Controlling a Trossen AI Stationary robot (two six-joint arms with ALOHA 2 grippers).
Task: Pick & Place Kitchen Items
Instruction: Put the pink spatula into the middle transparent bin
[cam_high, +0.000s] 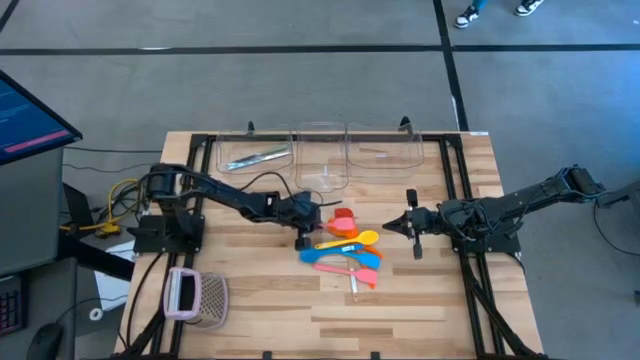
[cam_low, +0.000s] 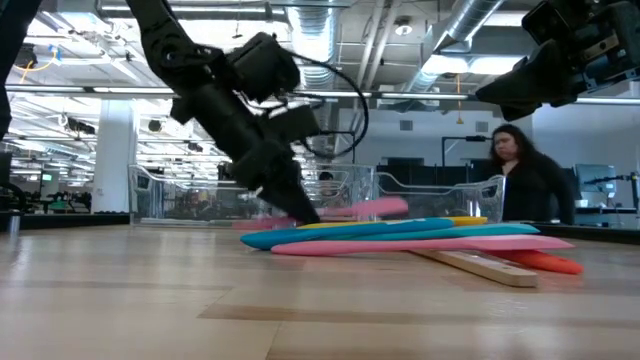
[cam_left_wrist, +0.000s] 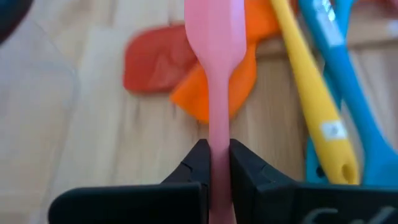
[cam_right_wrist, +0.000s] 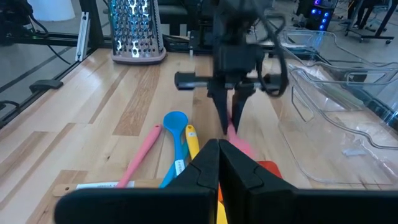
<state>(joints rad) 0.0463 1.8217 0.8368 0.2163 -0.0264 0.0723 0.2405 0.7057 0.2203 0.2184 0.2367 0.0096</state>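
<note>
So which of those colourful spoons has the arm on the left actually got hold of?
Start at the wooden table and find the heap of coloured utensils in its middle. The left gripper has its jaws shut on the pink utensil at the heap's edge. It lies across the orange spoon, beside the yellow spoon, and is the only one gripped.

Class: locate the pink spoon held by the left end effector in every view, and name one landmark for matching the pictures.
High view: table centre, by the left end effector, pink spoon.
Low view: centre.
Left wrist view: centre, between the fingers.
Right wrist view: centre.
Landmark: yellow spoon.
</note>
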